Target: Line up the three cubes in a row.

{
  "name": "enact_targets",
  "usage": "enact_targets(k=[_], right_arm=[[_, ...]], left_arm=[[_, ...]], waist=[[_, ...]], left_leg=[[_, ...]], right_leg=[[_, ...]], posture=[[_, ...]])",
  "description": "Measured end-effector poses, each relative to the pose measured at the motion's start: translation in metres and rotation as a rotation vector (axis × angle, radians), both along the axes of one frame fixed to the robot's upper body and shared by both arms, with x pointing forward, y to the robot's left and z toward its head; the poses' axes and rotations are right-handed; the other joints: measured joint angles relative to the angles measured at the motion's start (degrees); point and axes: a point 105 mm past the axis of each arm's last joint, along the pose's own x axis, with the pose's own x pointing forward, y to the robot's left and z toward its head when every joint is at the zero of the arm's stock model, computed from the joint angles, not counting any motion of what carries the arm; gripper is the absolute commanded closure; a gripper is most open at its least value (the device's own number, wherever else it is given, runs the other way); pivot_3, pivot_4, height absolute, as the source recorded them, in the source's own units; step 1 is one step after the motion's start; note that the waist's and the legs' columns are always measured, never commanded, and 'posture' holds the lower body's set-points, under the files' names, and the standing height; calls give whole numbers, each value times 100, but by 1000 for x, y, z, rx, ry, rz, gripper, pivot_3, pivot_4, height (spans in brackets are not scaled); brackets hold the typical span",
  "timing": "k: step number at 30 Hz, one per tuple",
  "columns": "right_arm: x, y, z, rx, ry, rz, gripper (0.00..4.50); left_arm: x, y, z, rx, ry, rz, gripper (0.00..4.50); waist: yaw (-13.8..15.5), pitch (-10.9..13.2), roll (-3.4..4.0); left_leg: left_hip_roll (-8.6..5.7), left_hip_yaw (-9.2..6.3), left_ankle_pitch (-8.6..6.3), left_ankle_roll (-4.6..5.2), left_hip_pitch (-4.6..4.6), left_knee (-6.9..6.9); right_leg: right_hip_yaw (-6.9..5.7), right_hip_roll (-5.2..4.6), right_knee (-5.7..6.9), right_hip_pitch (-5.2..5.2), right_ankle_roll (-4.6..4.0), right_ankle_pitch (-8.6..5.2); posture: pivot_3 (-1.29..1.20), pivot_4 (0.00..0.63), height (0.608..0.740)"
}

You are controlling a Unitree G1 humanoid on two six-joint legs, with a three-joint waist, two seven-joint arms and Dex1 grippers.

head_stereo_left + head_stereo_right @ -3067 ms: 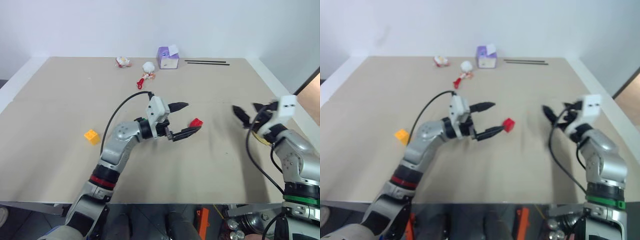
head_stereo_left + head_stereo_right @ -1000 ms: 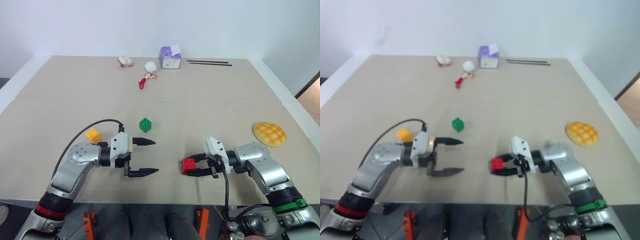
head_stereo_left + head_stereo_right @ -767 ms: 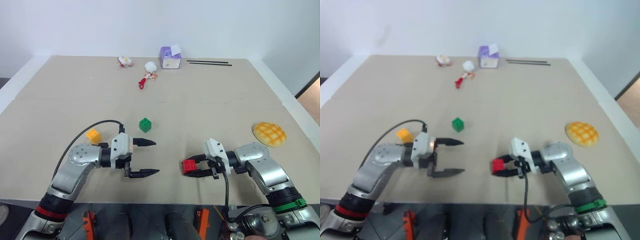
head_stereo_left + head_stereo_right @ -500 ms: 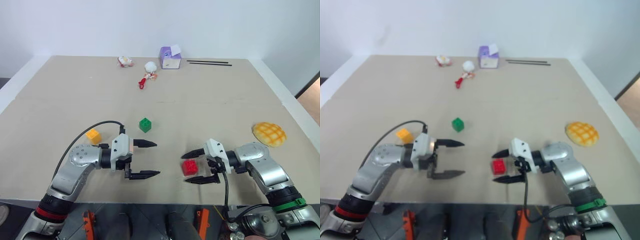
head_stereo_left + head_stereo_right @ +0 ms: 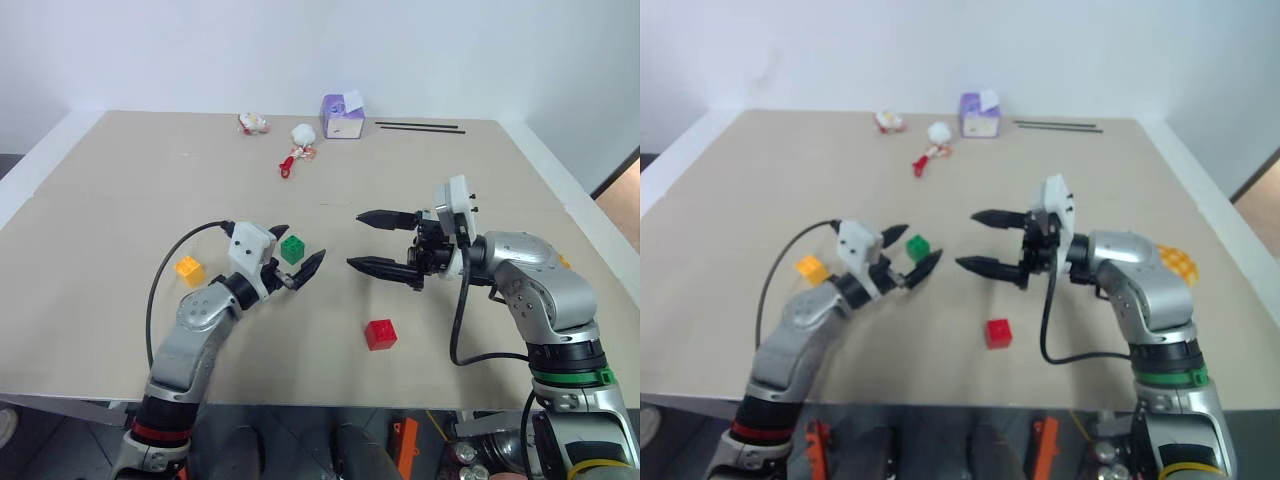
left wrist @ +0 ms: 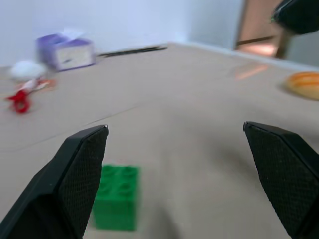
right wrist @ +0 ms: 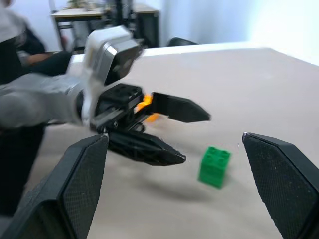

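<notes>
My left pincer (image 5: 295, 263) is spread wide with nothing in it, hanging well above the desk (image 5: 120, 190) with the green cube (image 5: 292, 249) lined up between its fingers but below them, not touched as far as I can see. In the left wrist view the green one (image 6: 117, 197) sits close to one finger, on the desk.

My right pincer (image 5: 365, 240) is also released and empty, up in the air and pointing across toward my left one, at about 3 o'clock from the green cube. The red cube (image 5: 380, 333) lies on the desk below it, roughly 5 o'clock from the green one, clear of both pincers. The yellow cube (image 5: 188, 270) is at 9 o'clock from the green one, beside my left forearm. So the three are spread out, not really in a line.

Further out: a bun (image 5: 1179, 263) partly hidden behind my right arm, and at the far edge at 12 o'clock a purple box (image 5: 341, 116), some small white and red bits (image 5: 296, 145), and two thin black sticks (image 5: 418, 127).
</notes>
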Motion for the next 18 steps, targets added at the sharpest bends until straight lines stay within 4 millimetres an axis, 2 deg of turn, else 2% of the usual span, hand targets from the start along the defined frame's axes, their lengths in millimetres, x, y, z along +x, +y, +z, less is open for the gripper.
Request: enact_targets(k=[10, 18], right_arm=[[3, 1, -6, -46, -5, -26, 48], [4, 2, -6, -52, -20, -26, 48]], left_arm=[[32, 6, -26, 66, 71, 49, 0], [42, 4, -46, 111, 131, 4, 0]], waist=[[0, 0, 0], [-1, 0, 0]], left_leg=[[0, -1, 0, 0, -1, -10], [-1, 0, -1, 0, -3, -15]], right_leg=[[-1, 1, -1, -5, 19, 8], [-1, 1, -2, -7, 20, 7]], posture=[[0, 150, 740], [0, 150, 740]])
